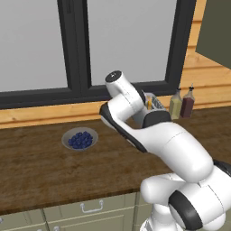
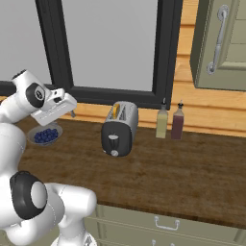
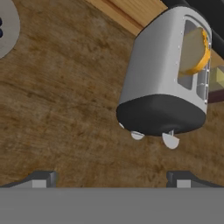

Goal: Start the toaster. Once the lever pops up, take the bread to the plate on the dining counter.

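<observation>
Silver-grey and rounded, the toaster (image 2: 120, 129) stands on the wooden worktop (image 2: 192, 178) below the dark-framed window (image 2: 110, 48), its dark end panel turned toward the robot. In the hand view the toaster (image 3: 168, 78) sits at about one o'clock, with two pale fittings showing at the lower edge of its dark end. The bread (image 3: 194, 51), a tan-yellow slice with a browner crust, stands in one of the two slots, its top rising above the slot; in the right base view the bread (image 2: 116, 110) shows as a thin yellow strip in the slot nearer the left.

The gripper (image 3: 111, 178) is spread wide, its two dark fingertips (image 3: 41, 178) far apart with bare wood grain between them and nothing held. It hovers above the worktop, apart from the toaster, which lies ahead of it toward one o'clock. In the right base view the gripper (image 2: 72, 113) hangs at about nine o'clock from the toaster, above the grey bowl of blueberries (image 2: 44, 134).

Two condiment bottles (image 2: 169, 122), one pale and one dark red, stand side by side at three o'clock from the toaster, near the wall. In the left base view the bowl (image 1: 80, 139) lies well apart at nine o'clock from the arm, whose upper links cover most of the toaster (image 1: 155, 103).
</observation>
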